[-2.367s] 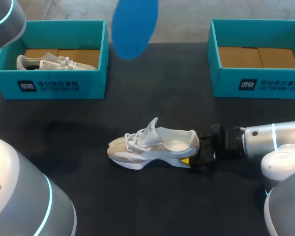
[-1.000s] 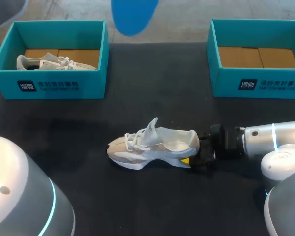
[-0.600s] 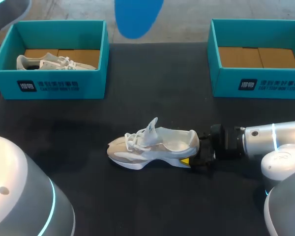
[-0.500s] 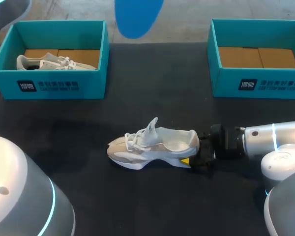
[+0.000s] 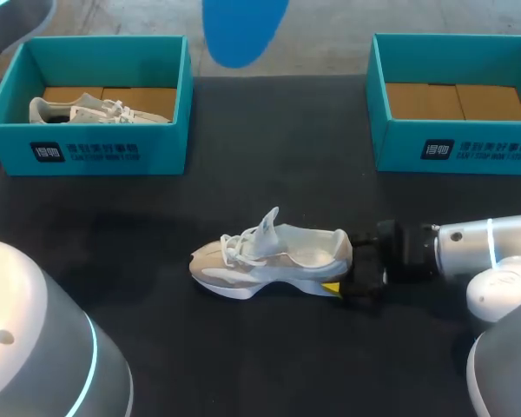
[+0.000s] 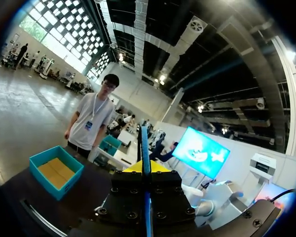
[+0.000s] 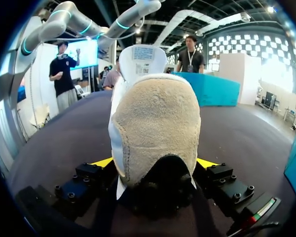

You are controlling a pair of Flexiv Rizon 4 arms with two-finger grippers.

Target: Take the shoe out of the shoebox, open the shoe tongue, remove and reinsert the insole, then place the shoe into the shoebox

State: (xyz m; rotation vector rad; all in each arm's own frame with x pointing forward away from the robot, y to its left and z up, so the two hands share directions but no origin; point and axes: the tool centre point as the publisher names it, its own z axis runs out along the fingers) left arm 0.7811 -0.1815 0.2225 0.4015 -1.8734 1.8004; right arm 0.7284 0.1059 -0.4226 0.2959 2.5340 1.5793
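firmly pinches the shoe [image 5: 271, 258] by its heel in the right gripper [image 7: 155, 163], likely to steady it; holds the insole [image 5: 241, 30] aloft, nipped in the left gripper [image 6: 145, 168], probably for reinserting

Black counter [image 5: 269, 148]: beige-and-white laced sneaker [image 5: 269, 256] at centre, toe to the left, heel between the fingers of the right pincer [image 5: 354, 278]. Teal cardboard shoebox [image 5: 95, 152] far left, second pale sneaker [image 5: 95, 110] inside. Second teal shoebox [image 5: 469, 149] far right. Blue oval insole [image 5: 241, 30] aloft between the boxes, clamped in the left pincer [image 6: 145, 170].
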